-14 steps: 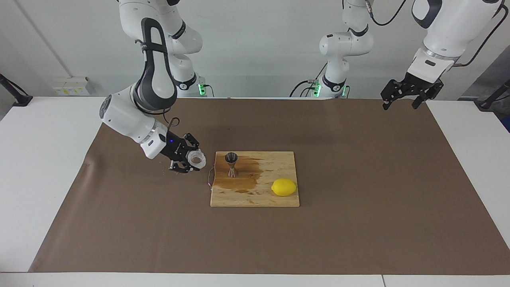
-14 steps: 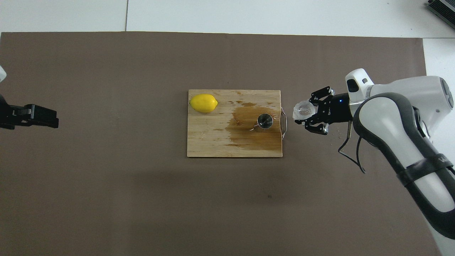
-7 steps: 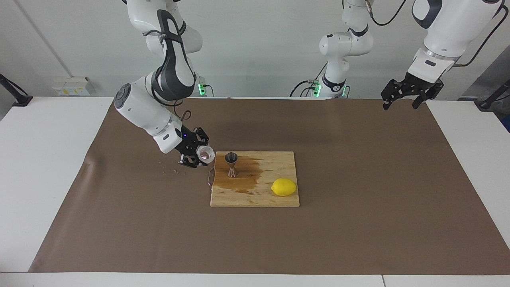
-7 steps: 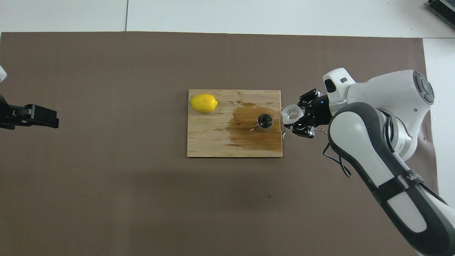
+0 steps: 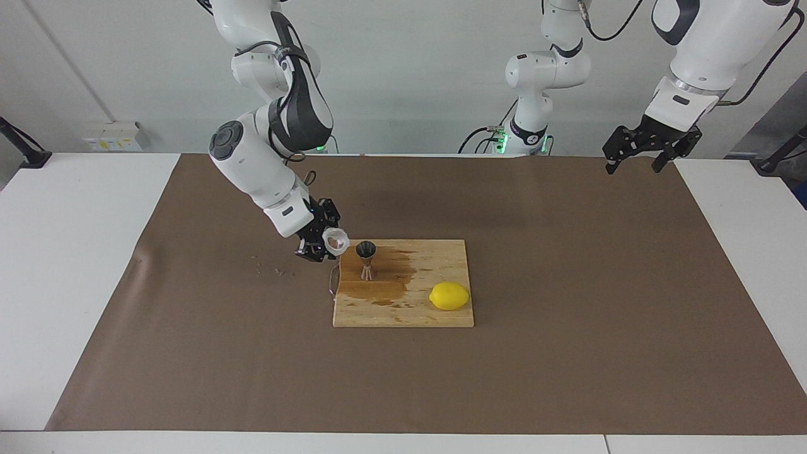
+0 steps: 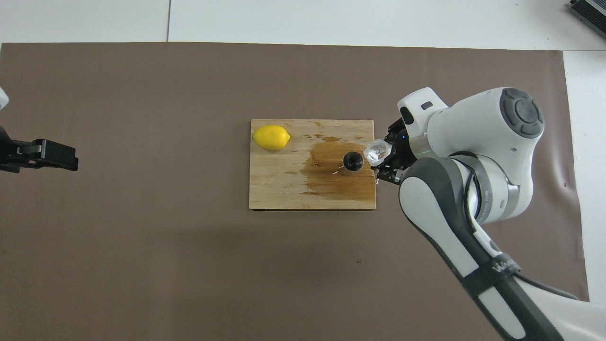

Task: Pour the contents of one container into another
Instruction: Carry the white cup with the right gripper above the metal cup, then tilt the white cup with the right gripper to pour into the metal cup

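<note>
Right gripper (image 5: 323, 243) has carried small translucent jar (image 5: 336, 239), jaws pinching it, beside steel hourglass jigger (image 5: 366, 259); left gripper (image 5: 632, 161) waits, jaws spread

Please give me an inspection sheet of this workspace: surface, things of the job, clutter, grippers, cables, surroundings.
Surface: brown mat over a white table; small crumbs on the mat near the board, toward the right arm's end.
Job's things: translucent jar held tilted in the air beside the steel jigger, which stands upright on the wooden board; the board has a wet stain around the jigger.
Clutter: lemon on the board.
Grippers: right gripper shut on the jar; left gripper open, waiting in the air over the mat's end.
Cables: black cables on the left arm.
Surroundings: grey wall with a socket box.
</note>
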Motion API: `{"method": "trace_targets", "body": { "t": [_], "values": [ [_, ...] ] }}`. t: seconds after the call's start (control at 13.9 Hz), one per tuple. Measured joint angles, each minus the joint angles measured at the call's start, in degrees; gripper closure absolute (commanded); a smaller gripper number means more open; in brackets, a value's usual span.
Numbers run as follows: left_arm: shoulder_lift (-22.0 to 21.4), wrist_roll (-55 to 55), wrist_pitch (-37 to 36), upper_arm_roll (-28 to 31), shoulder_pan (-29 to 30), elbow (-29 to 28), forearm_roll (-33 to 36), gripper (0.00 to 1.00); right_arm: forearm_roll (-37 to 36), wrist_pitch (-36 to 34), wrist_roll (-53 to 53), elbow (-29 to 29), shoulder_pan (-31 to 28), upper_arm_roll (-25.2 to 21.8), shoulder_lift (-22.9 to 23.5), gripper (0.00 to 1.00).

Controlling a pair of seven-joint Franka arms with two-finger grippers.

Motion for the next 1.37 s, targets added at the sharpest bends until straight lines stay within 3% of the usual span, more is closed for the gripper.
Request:
{"method": "trace_targets", "body": {
  "t": [1.01, 1.37],
  "values": [
    [0.0, 0.0, 0.0, 0.0, 0.0, 0.0, 0.0, 0.00, -19.5, -0.2, 9.6, 0.4, 5.9, 0.0, 0.0, 0.68],
    [0.0, 0.0, 0.0, 0.0, 0.0, 0.0, 0.0, 0.00, -21.9, -0.8, 12.5, 0.7, 7.4, 0.0, 0.0, 0.68]
  ]
}}
